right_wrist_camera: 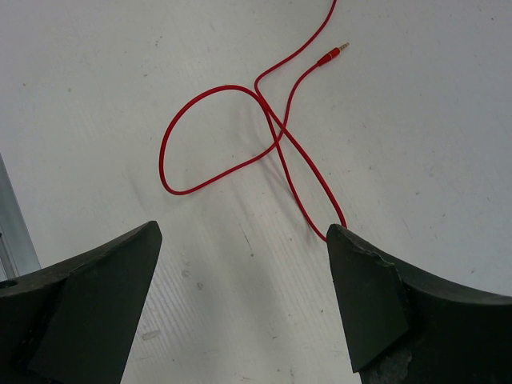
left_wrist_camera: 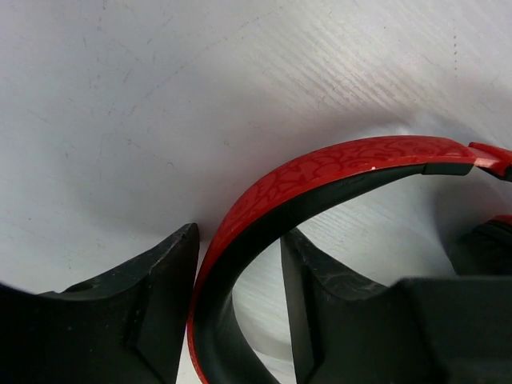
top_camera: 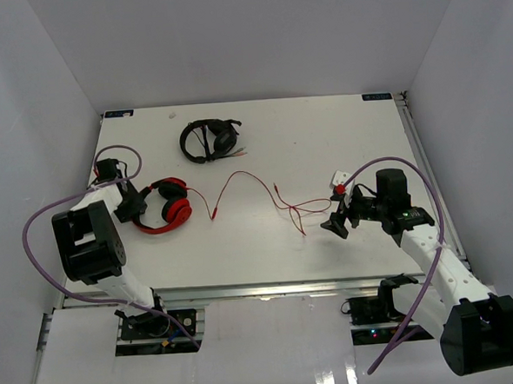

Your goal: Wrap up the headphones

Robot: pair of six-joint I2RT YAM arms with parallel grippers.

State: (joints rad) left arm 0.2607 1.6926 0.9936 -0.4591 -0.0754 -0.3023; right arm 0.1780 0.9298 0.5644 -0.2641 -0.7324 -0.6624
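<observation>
The red headphones (top_camera: 163, 206) lie at the table's left, earcups toward the middle. Their thin red cable (top_camera: 238, 180) snakes right and ends in a loose tangle (top_camera: 301, 208). My left gripper (top_camera: 138, 204) straddles the red headband (left_wrist_camera: 320, 164). In the left wrist view the left finger (left_wrist_camera: 160, 280) sits right against the band, while a strip of table shows between the band and the right finger (left_wrist_camera: 320, 288). My right gripper (top_camera: 337, 224) hovers open just right of the tangle. In its wrist view the cable loop (right_wrist_camera: 208, 180) and plug (right_wrist_camera: 332, 54) lie ahead of the fingertips, nothing between them.
All-black headphones (top_camera: 208, 140) rest at the back, left of centre. A small white and red piece is part of the right gripper. The metal table rail (right_wrist_camera: 12, 224) runs along the left of the right wrist view.
</observation>
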